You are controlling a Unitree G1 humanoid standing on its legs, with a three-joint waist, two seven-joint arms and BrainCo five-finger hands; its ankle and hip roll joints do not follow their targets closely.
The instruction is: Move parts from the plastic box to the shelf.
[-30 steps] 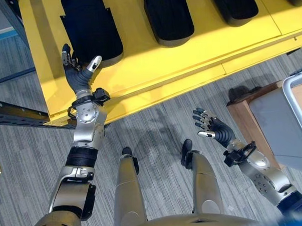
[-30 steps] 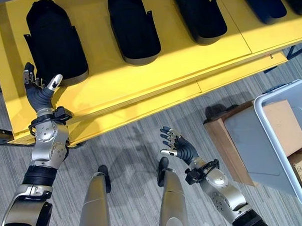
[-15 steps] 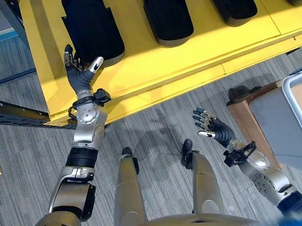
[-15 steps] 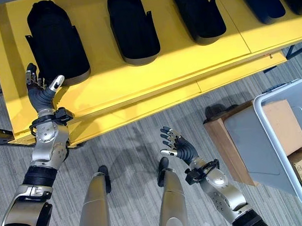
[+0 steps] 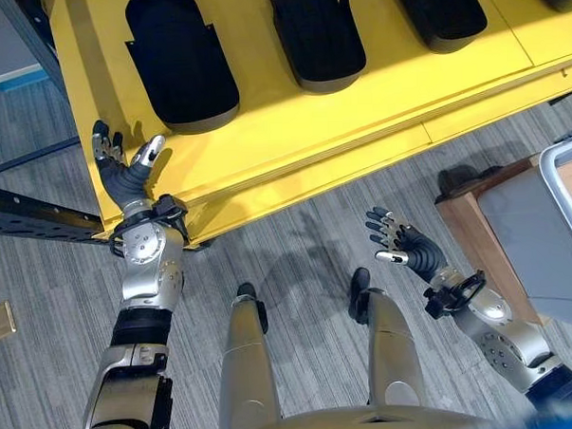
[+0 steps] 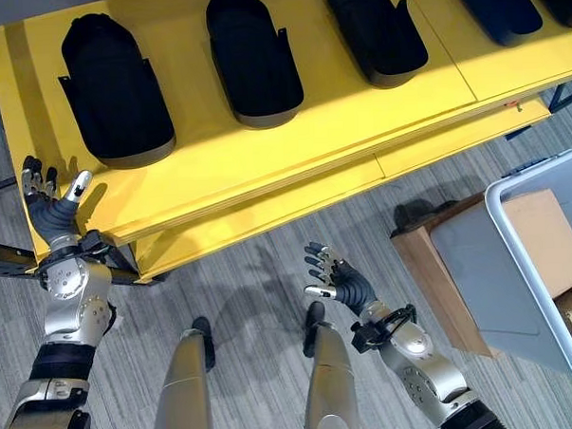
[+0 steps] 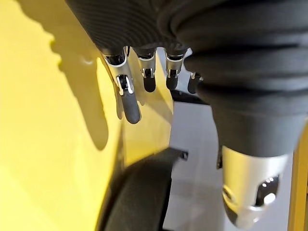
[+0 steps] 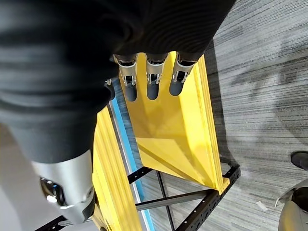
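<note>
We see the long yellow flat-topped shelf [image 6: 292, 138] spanning the view, and several black moulded plastic parts [image 6: 253, 56] already lie in a row on it. At the right the grey plastic box [image 6: 516, 261] sits on a brown wooden stand [image 6: 431, 270]; brown cardboard-coloured pieces [image 6: 544, 241] show inside it, so we judge that more moving is left. Our left hand [image 5: 123, 169] hangs released with straight fingers at the shelf's near left corner, just beside the leftmost part [image 5: 180, 62]. Our right hand [image 6: 334, 281] is relaxed and empty over the striped grey carpet floor [image 6: 251, 273].
</note>
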